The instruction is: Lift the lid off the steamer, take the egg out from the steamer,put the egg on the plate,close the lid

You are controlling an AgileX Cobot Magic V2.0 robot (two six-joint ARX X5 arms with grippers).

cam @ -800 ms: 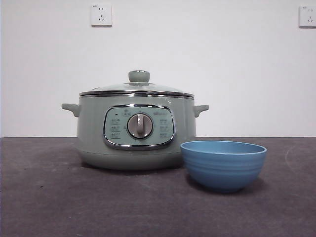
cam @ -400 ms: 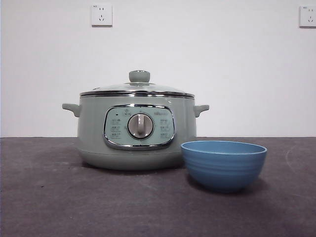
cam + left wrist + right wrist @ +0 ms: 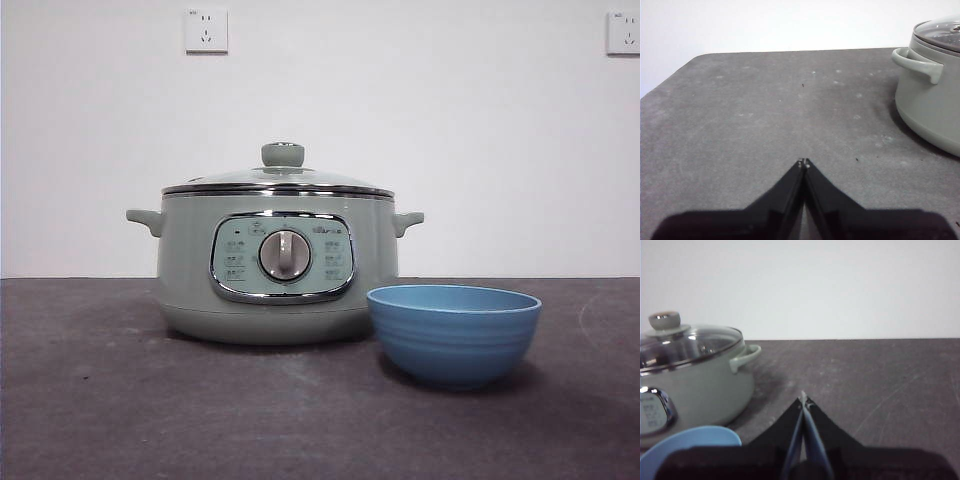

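Observation:
The sage-green steamer (image 3: 277, 265) stands on the dark table, with the glass lid (image 3: 278, 180) shut on it. It also shows in the left wrist view (image 3: 932, 95) and the right wrist view (image 3: 695, 385), lid (image 3: 687, 345) on. The blue plate (image 3: 453, 333) stands in front of it to the right and looks empty from this height; its rim shows in the right wrist view (image 3: 685, 447). The egg is hidden. My left gripper (image 3: 803, 162) is shut and empty, low over the table beside the steamer's handle side. My right gripper (image 3: 802, 397) is shut and empty, near the plate.
The dark grey table (image 3: 120, 410) runs to a white wall with two sockets (image 3: 205, 30). The table's rounded corner (image 3: 700, 57) shows in the left wrist view. Neither arm shows in the front view.

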